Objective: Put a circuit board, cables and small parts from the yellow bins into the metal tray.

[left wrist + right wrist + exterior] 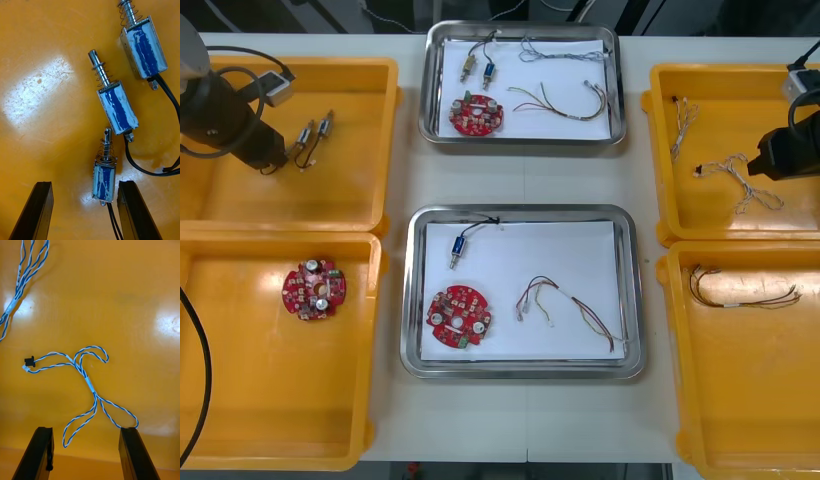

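We find the left jaws apart over the far-left yellow bin (pixel 240 200), where three small metal parts (pixel 117 107) lie on the bin floor; the nearest part (pixel 104 180) sits between the two fingers (pixel 35 213), closer to one of them. The right jaws are likewise apart over the far-right yellow bin (pixel 720 90), with the end loops of a twisted blue and white cable (pixel 88 384) lying between them. On the worktop (pixel 520 185) between the bins, the near metal tray (pixel 412 290) holds a circuit board (pixel 459 318), one small metal part (pixel 457 243) and a red and yellow cable (pixel 570 305) — each apart from the others.
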Available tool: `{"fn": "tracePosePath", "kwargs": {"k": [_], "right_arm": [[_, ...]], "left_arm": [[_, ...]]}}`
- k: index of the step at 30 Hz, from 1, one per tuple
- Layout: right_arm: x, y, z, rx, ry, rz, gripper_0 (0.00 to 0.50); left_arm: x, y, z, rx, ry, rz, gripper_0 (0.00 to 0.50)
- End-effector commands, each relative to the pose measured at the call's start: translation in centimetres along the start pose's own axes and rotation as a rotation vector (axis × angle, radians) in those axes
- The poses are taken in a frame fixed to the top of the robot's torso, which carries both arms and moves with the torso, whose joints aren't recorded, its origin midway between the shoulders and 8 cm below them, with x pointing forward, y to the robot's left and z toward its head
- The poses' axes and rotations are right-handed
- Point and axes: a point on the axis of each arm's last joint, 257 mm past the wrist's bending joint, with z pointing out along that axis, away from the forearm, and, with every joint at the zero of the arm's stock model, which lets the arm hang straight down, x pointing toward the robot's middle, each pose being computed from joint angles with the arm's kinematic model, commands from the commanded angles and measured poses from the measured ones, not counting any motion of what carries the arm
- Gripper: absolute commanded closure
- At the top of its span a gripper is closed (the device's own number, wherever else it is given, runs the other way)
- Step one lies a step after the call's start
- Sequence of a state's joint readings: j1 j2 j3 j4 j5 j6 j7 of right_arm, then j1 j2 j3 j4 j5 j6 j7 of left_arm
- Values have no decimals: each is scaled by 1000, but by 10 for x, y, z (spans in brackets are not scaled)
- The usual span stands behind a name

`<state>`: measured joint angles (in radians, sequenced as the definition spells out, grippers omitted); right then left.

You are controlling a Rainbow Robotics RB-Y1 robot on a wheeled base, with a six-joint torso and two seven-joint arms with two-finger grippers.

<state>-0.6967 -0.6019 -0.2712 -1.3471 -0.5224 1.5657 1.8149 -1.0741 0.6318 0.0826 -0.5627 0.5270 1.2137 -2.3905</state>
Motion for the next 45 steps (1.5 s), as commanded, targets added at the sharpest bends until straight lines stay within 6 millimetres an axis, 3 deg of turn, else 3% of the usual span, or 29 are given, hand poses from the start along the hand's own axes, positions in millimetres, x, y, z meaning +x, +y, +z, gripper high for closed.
{"fn": "tracePosePath", "kwargs": {"k": [1,9,20,29,36,38,40,45], "right_arm": [[-35,-21,-27,55,-33,-110,0],[-41,-36,-19,65,5,-267,0],[-45,-27,-1,128,48,-546,0],[-29,-37,27,98,57,-580,0],[-27,-34,39,85,40,-548,0],[-27,-31,41,78,35,-539,0],[-29,-29,42,72,28,-529,0],[-34,-26,41,70,11,-521,0]], "left_arm": [[-23,13,-21,-21,-51,10,0],[-21,9,-17,-17,-41,16,0],[-18,8,-8,-31,-42,17,0],[-15,5,-2,-31,-42,18,0],[-13,4,-1,-28,-39,18,5],[-11,3,1,-25,-38,16,85],[-12,1,2,-21,-44,12,500],[-9,3,3,-25,-37,15,500]]}}
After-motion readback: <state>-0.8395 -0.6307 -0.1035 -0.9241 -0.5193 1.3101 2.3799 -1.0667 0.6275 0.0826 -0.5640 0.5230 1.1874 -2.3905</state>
